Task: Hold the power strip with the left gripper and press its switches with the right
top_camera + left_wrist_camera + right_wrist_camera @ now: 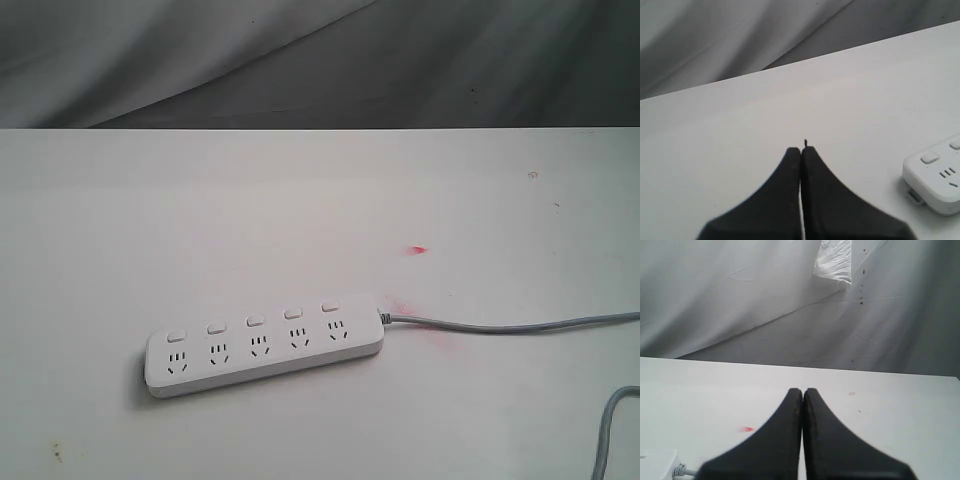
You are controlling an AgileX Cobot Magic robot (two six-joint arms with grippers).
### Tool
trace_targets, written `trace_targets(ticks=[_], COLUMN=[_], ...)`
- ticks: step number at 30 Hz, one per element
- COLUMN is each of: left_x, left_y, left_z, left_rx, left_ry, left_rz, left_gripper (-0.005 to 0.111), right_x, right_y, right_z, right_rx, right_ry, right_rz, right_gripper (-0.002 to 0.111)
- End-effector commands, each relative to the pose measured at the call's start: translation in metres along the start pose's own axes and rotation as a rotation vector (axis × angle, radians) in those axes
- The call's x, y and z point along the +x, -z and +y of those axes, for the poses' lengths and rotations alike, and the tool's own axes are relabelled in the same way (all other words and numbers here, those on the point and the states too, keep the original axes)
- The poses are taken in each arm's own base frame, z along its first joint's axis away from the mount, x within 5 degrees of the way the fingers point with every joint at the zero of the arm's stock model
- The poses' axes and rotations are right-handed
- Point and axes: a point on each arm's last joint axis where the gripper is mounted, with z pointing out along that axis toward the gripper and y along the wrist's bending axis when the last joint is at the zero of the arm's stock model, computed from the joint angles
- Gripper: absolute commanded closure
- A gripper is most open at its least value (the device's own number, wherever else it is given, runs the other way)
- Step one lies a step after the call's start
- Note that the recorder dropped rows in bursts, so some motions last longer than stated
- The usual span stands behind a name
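The power strip [262,362] is smooth white plastic — faintly glossy; the table [300,200] matt white, the backdrop [200,50] creased grey cloth.

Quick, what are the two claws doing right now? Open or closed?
Left claw: closed, holding nothing.
Right claw: closed, holding nothing.
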Motion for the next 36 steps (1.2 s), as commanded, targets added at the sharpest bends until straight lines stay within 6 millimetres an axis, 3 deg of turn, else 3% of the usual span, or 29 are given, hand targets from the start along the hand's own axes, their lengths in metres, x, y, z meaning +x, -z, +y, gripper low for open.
trace_targets(ticks=[1, 7, 14, 23, 25, 29, 31, 36], left_x=[0.000, -0.007, -0.013, -0.014, -0.038, -0.116, -0.140, -0.159], left_y=[0.000, 0.001, 0.001, 0.002, 0.009, 0.030, 0.018, -0.043], left_z=[0.000, -0.001, 0.004, 0.006, 0.001, -0.002, -0.005, -0.010], left_rx=[0.001, 0.032, 0.002, -0.002, 0.093, 0.280, 0.388, 0.637], left_ry=[0.040, 0.468, 0.667, 0.788, 0.667, 0.287, 0.115, -0.168], left_rz=[-0.011, -0.085, -0.164, -0.184, -0.146, -0.091, 0.063, 0.310], left_gripper=[0.106, 0.106, 0.106, 0.107, 0.107, 0.107, 0.107, 0.107], right_x=[0.001, 0.001, 0.001, 0.001, 0.001, 0.001, 0.001, 0.001], right_y=[0.000, 0.000, 0.000, 0.000, 0.000, 0.000, 0.000, 0.000], right_z=[0.000, 0.000, 0.000, 0.000, 0.000, 0.000, 0.000, 0.000], right_rx=[0.007, 0.007, 0.007, 0.007, 0.007, 0.007, 0.007, 0.007], right_ry=[0.007, 0.007, 0.007, 0.007, 0.007, 0.007, 0.007, 0.007], right_rz=[0.000, 0.000, 0.000, 0.000, 0.000, 0.000, 0.000, 0.000], right_gripper=[0.108, 0.108, 0.108, 0.108, 0.108, 0.108, 0.108, 0.108])
